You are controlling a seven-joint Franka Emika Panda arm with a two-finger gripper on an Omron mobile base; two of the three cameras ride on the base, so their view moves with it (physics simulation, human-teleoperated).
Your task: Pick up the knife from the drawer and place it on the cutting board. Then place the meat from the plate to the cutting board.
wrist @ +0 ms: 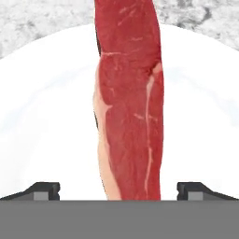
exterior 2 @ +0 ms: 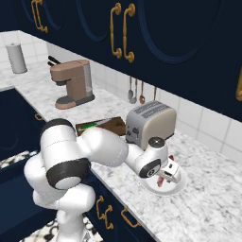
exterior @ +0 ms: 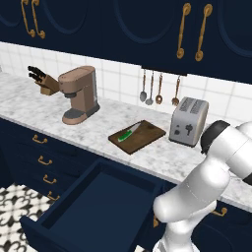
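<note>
Gripper [wrist: 119,190] is hovering low over the plate [wrist: 46,116], jaws spread wide with one dark tip on each side of the meat [wrist: 128,102]; not gripping anything yet. Meat is lying lengthwise across the plate, running straight between the fingertips [wrist: 44,190], so alignment looks good. From the right base camera the hand [exterior 2: 168,172] is sitting right over the plate [exterior 2: 177,189], just past the toaster [exterior 2: 149,123]. Knife [exterior: 129,133] is already resting on the cutting board [exterior: 138,137], green handle toward the front edge; drawer [exterior: 93,206] is hanging open and looks empty. Judging the step as grasping the meat: keep the slab centered, go down until tips reach plate level, close across the narrow width, then lift clear before swinging around the toaster. Aim for bare board beside the knife.
</note>
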